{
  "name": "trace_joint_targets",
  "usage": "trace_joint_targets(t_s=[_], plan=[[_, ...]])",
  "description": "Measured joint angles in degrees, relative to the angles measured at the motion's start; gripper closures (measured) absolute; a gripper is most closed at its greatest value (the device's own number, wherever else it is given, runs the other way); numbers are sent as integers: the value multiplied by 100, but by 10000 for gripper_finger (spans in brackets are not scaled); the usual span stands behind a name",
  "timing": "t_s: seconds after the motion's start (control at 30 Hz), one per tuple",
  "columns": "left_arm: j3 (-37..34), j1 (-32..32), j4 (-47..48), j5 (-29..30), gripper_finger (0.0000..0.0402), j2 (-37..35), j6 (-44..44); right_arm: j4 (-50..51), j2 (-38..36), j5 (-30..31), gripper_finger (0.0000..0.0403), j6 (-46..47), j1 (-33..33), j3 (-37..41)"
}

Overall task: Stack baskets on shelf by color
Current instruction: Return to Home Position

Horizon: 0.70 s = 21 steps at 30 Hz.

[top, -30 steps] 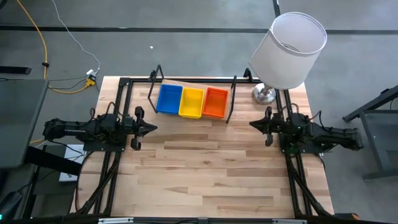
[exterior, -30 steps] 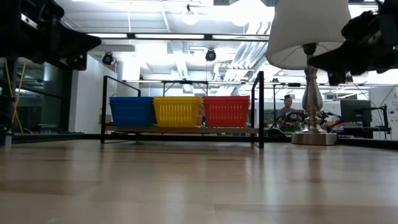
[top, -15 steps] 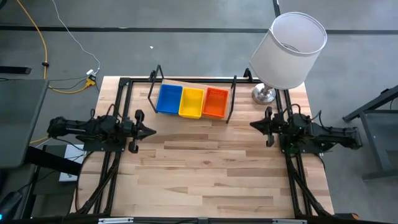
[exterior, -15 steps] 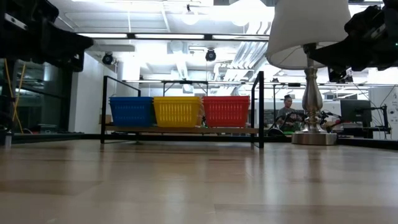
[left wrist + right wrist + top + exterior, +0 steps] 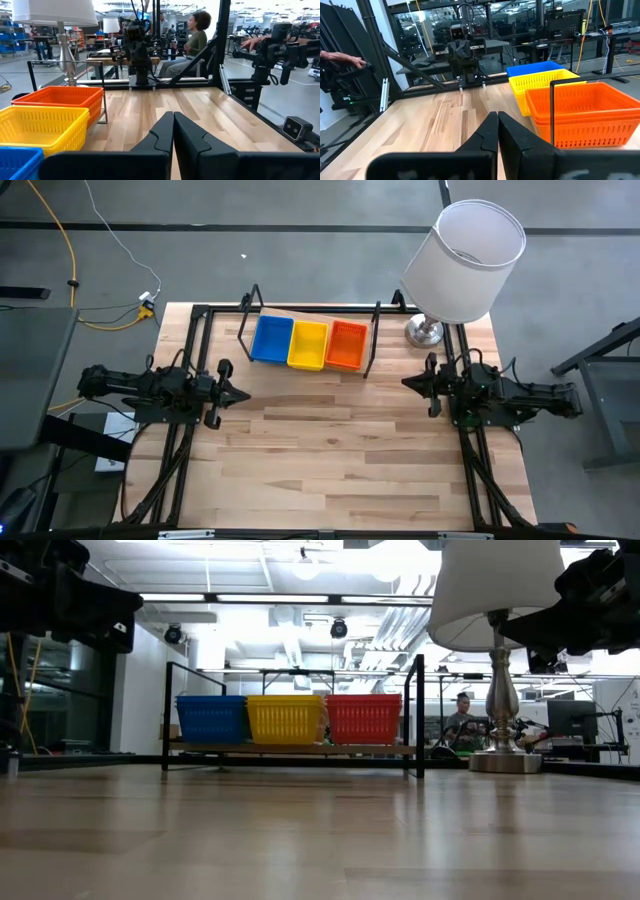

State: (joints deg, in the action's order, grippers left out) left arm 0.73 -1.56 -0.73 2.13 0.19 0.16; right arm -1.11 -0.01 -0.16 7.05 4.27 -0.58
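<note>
On the shelf [image 5: 290, 749], far middle of the worktop [image 5: 340, 450], sit a blue stack [image 5: 271, 339], yellow stack [image 5: 308, 344] and orange stack [image 5: 346, 345], side by side. The baskets are probably light, stiff mesh, so you would pinch a rim. The left tool [image 5: 240, 391] and right tool [image 5: 408, 381] hover at the sides, both pressed together, empty.

the shelf [image 5: 290, 749], a low light-wood board in a thin black wire frame with upright end loops, stands near the far edge of the table [image 5: 340, 450], about midway along it. mesh-sided baskets sit on it side by side, upright and touching: blue baskets [image 5: 271, 340] toward the table's left edge, yellow baskets [image 5: 308, 344] in the middle, orange-red baskets [image 5: 346, 345] toward its right edge, these visibly nested one in another.
</note>
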Motion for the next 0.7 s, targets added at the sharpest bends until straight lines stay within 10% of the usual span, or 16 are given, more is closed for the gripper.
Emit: trace_joint_targets(t_s=[0.7], plan=[[0, 0, -2, 0, 398, 0, 0, -9, 0, -2, 402, 0, -81, 2]])
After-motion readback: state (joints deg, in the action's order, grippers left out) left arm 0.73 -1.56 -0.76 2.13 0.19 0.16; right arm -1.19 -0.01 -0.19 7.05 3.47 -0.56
